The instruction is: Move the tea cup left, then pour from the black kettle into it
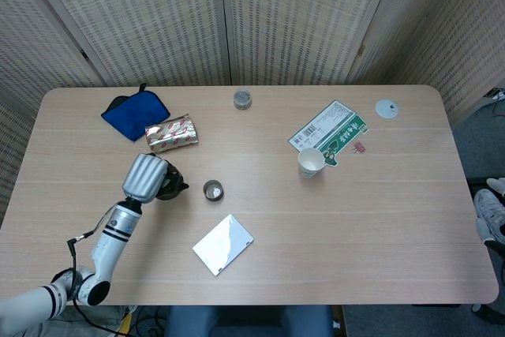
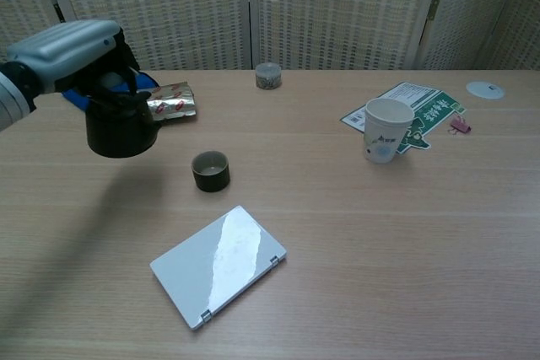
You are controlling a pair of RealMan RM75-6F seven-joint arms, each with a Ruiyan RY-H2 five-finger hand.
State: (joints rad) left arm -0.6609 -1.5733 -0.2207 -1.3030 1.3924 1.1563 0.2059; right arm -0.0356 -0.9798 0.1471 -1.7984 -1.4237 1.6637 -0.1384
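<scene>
Left of the tea cup (image 2: 211, 171), your left robot hand (image 2: 80, 46) grips the black kettle (image 2: 121, 125) above the surface (image 2: 380, 242), its fingers mostly hidden from overhead.

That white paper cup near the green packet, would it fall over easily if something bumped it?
Probably. The paper cup stands upright, taller than wide, with a narrower base, so it looks tippy. Being paper, it is likely light and would slide or crush easily. Whether it holds anything cannot be seen.
</scene>
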